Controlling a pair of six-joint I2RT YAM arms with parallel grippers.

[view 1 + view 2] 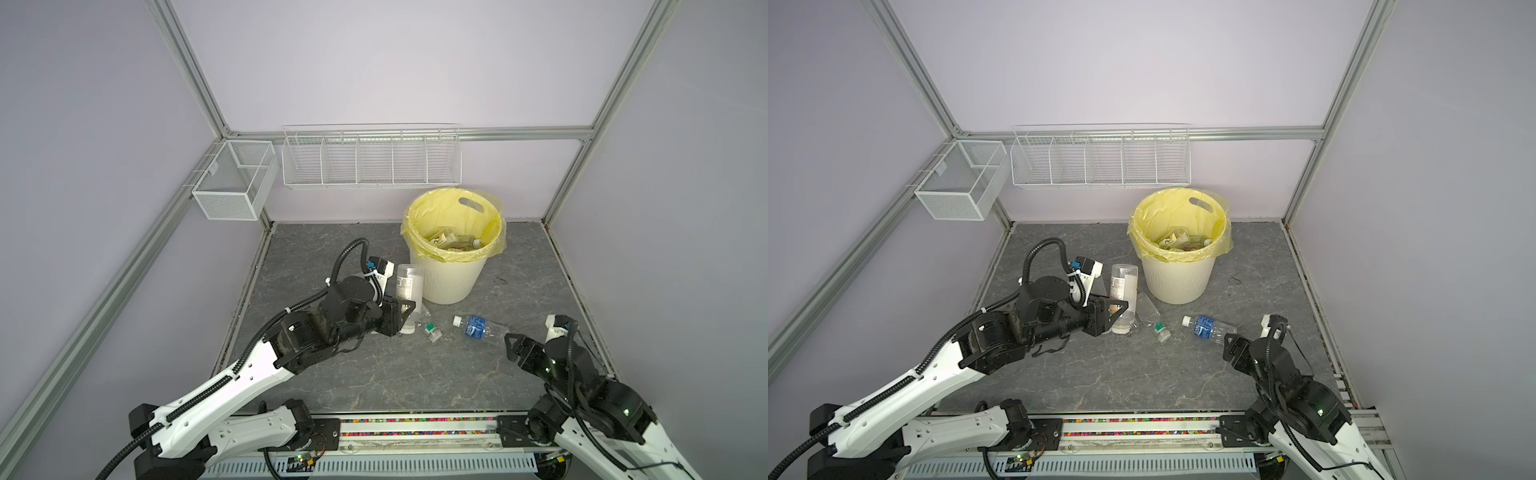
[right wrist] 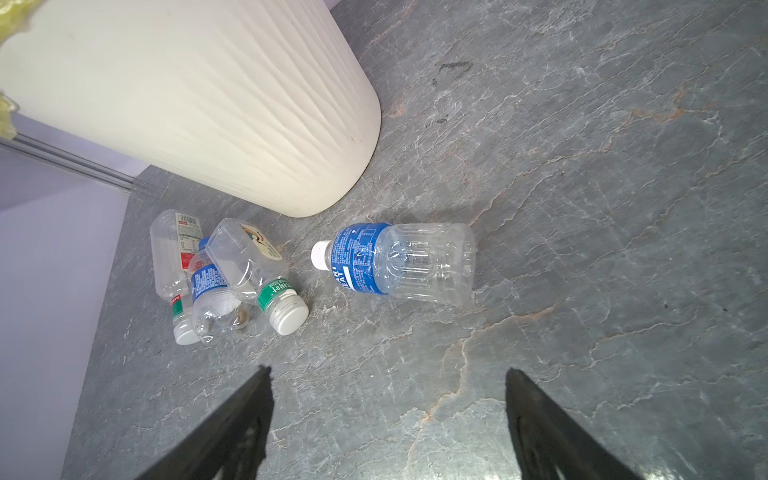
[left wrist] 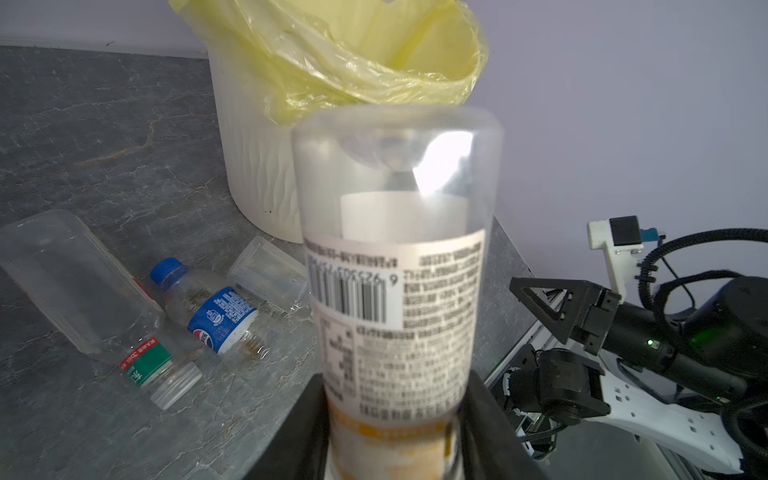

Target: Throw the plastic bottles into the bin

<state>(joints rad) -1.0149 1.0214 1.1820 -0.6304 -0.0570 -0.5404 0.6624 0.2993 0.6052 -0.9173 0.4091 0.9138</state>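
My left gripper (image 1: pixel 404 312) (image 1: pixel 1118 312) (image 3: pixel 395 419) is shut on a clear bottle (image 1: pixel 409 284) (image 1: pixel 1124 284) (image 3: pixel 395 291) with a white printed label, held above the floor just left of the bin (image 1: pixel 451 278) (image 1: pixel 1177 278) (image 3: pixel 257 166) (image 2: pixel 208 104). The bin is cream and ribbed, with a yellow liner, and several bottles (image 1: pixel 451 241) lie inside it. A blue-labelled bottle (image 1: pixel 478 327) (image 1: pixel 1206 327) (image 2: pixel 395 262) with a white cap lies in front of the bin. Three more bottles (image 2: pixel 224 270) (image 3: pixel 208 307) lie in a cluster to its left. My right gripper (image 1: pixel 513 347) (image 1: pixel 1229 347) (image 2: pixel 386 370) is open and empty, a little short of the blue-labelled bottle.
A white wire rack (image 1: pixel 374 160) and a mesh basket (image 1: pixel 232 183) hang on the back and left walls above the floor. Aluminium frame posts and lilac walls close in the grey stone-patterned floor (image 1: pixel 415 374). A rail with both arm bases runs along the front edge.
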